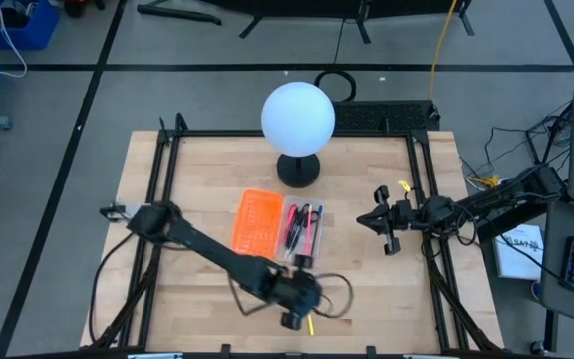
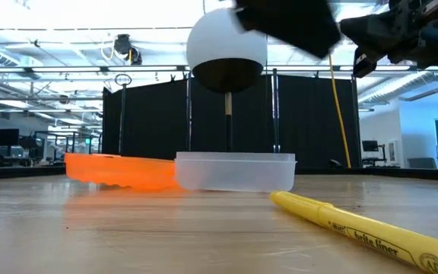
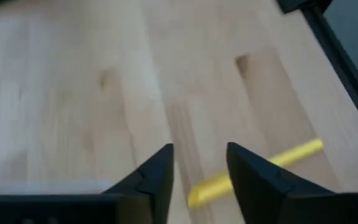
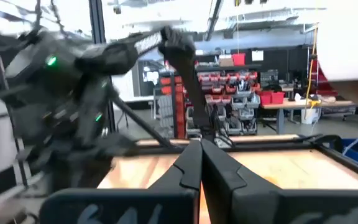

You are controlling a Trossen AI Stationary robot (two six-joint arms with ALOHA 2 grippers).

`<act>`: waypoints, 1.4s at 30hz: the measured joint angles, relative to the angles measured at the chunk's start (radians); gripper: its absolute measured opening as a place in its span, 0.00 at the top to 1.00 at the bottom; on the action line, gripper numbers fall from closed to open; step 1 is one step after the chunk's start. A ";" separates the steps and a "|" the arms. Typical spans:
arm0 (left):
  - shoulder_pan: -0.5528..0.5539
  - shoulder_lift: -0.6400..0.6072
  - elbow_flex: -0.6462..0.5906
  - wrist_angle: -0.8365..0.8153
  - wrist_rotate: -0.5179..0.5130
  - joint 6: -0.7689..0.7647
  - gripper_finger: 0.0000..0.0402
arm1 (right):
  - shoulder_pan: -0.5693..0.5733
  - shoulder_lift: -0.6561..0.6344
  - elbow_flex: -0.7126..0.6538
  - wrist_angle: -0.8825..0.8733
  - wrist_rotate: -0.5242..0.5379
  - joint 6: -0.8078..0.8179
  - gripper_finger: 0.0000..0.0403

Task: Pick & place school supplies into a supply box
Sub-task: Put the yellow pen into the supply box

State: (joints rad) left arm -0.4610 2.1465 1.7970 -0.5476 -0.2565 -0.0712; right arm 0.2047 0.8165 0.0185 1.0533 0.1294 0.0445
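Left pincer [image 3: 199,180], spread, hovers over the yellow pen [image 3: 253,173] just near-side of the box [image 2: 234,171]; lower squarely astride it, then pinch. Right pincer [image 4: 201,163] waits pressed together.

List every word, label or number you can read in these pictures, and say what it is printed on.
"brite liner": black print on the barrel of the yellow highlighter lying on the table, low view.
Print on the white sheet beside the table, high view: too small to read.
Labels on the red bins in the room, right wrist view: too blurred to read.
Nothing else is legible.
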 joint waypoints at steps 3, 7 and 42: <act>-0.001 0.092 0.144 -0.039 0.012 0.114 0.53 | 0.000 0.000 0.000 0.028 -0.001 -0.001 1.00; -0.002 0.185 0.287 -0.127 0.045 0.229 0.45 | 0.000 0.000 0.000 0.018 -0.001 -0.013 1.00; -0.046 0.302 0.254 -0.169 0.184 0.764 0.39 | 0.000 0.002 0.000 0.020 -0.002 -0.056 1.00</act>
State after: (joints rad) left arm -0.5066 2.4481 2.0506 -0.7166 -0.0727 0.6932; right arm 0.2047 0.8185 0.0187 1.0738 0.1271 -0.0118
